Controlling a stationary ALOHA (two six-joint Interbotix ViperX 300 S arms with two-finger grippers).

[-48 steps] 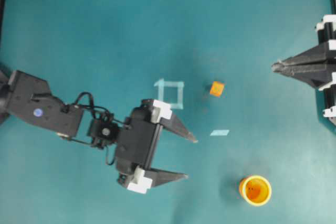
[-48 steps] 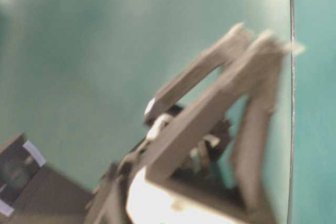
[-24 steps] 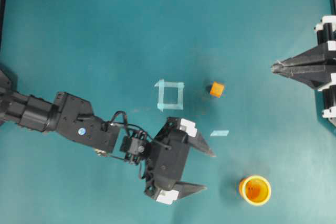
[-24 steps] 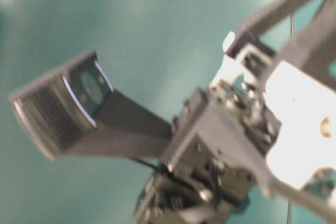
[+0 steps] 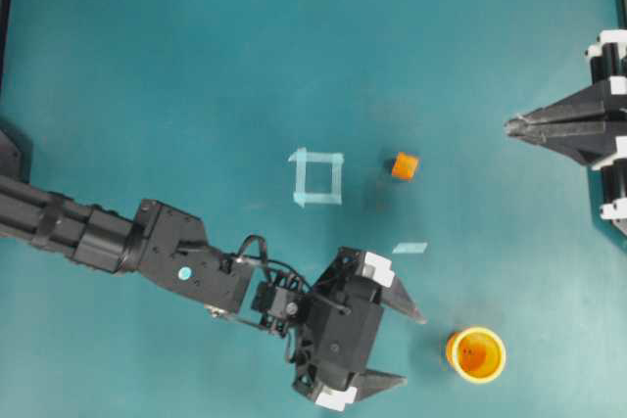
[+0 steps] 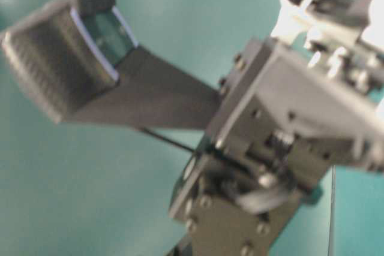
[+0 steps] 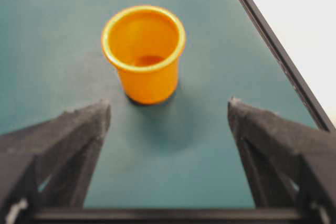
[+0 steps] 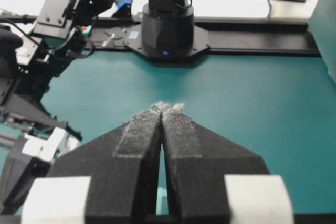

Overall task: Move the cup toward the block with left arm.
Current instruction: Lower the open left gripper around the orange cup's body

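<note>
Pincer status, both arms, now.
Left pincer: open, holding nothing; the cup stands just ahead of it, untouched.
Right pincer: closed, empty.

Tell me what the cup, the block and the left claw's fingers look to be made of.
The cup: probably smooth moulded plastic, orange with a slight sheen and a thin yellowish rim. The block: a solid orange cube, too small to tell whether plastic, foam or wood. The left claw fingers: matte black, seemingly rigid plastic, with a rough, grainy, perhaps grip-taped surface.
</note>
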